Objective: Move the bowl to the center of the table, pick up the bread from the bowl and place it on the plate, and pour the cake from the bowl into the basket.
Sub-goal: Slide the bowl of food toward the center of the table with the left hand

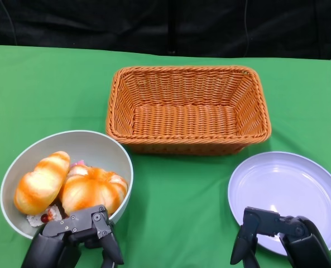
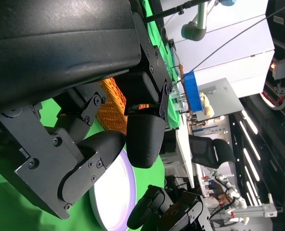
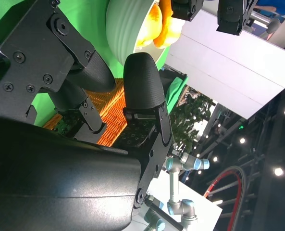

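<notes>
Grey bowl (image 1: 106, 146) is sitting on the green table (image 1: 182, 201), off to the left of the wicker basket (image 1: 187, 109) and nearer the robot than it, not touching it. Lying inside the bowl are two glazed orange bread pieces: an elongated roll (image 1: 41, 183) on the side away from the basket, and a round pumpkin-shaped bun (image 1: 92, 190) just beside it, the two touching. A small cake piece (image 1: 48, 215) with a red dot is showing beneath them at the bowl's near side, mostly hidden; a bit of pink is peeking out between the breads. Basket is standing upright, open side up, at mid-table toward the far edge. Pale lavender plate (image 1: 288, 190) is lying to the right of the basket and nearer the robot, apart from it. Left hand (image 1: 78, 237) is hovering at the near rim of the bowl, fingers closed and holding nothing; whether it is touching the rim cannot be told. Right hand (image 1: 277, 237) is hanging over the near edge of the plate, fingers closed, nothing in its grasp. Right wrist view is showing the bowl (image 3: 125, 29) beyond the right hand's fingers (image 3: 142, 82); left wrist view is showing the plate (image 2: 116, 192) and a strip of basket (image 2: 111, 103).
</notes>
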Motion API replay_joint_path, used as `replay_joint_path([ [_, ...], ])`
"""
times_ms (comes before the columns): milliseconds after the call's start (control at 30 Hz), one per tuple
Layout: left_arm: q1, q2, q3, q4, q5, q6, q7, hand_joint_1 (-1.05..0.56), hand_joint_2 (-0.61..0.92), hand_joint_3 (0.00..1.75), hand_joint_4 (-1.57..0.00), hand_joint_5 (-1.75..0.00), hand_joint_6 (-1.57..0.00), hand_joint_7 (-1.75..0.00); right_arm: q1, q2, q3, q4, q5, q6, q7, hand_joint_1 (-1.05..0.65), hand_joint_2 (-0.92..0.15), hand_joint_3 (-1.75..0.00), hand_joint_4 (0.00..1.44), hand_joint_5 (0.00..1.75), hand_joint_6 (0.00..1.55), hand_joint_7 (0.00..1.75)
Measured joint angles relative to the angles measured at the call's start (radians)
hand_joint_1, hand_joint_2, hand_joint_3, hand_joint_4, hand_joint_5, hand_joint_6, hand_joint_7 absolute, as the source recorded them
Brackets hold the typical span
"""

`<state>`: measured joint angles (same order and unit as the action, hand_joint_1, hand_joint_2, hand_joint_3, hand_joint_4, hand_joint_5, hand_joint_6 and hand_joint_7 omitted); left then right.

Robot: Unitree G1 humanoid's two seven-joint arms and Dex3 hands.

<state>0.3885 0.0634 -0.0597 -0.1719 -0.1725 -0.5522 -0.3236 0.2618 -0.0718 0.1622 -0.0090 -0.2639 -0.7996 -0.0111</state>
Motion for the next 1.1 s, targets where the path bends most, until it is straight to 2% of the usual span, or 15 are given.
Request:
replay_joint_path([
  [467, 0.000, -0.007, 0.003, 0.002, -0.001, -0.011, 0.000, -0.11, 0.33, 1.56, -0.98, -1.65, -0.92, -1.42, 0.000, 0.000, 0.000, 0.000, 0.001, 0.000, 0.000, -0.05, -0.15, -1.75, 0.93, 1.75, 0.87, 1.46],
  [567, -0.001, -0.009, 0.004, 0.002, -0.023, -0.013, 0.000, -0.09, 0.39, 1.45, -0.94, -1.55, -0.91, -1.27, 0.000, 0.000, 0.001, 0.000, 0.001, 0.000, 0.000, -0.05, -0.15, -1.75, 0.93, 1.75, 0.87, 1.46],
  [633, -0.003, -0.012, 0.004, 0.002, -0.036, -0.013, 0.000, -0.08, 0.46, 1.29, -0.90, -1.38, -0.91, -1.02, 0.000, 0.000, 0.001, 0.000, 0.001, 0.000, 0.000, -0.05, -0.15, -1.75, 0.93, 1.75, 0.87, 1.46],
  [733, -0.003, -0.017, 0.006, 0.000, -0.066, -0.009, 0.000, -0.12, 0.53, 1.11, -0.86, -1.23, -0.91, -0.83, 0.000, 0.000, 0.001, 0.000, 0.001, 0.000, 0.000, -0.05, -0.15, -1.75, 0.93, 1.74, 0.87, 1.46],
  [967, -0.014, -0.020, 0.037, -0.022, -0.055, -0.008, 0.015, -0.26, 0.56, 0.83, -0.69, -1.14, -0.76, -0.62, 0.000, 0.000, 0.001, 0.000, 0.000, 0.002, 0.000, -0.05, -0.14, -1.75, 0.92, 1.74, 0.86, 1.45],
  [1100, -0.035, -0.017, 0.078, -0.022, 0.011, -0.062, 0.037, -0.35, 0.78, 0.42, -0.60, -1.02, -0.62, -0.50, -0.001, 0.000, 0.002, 0.000, -0.001, 0.002, 0.000, -0.05, -0.15, -1.75, 0.92, 1.74, 0.86, 1.46],
])
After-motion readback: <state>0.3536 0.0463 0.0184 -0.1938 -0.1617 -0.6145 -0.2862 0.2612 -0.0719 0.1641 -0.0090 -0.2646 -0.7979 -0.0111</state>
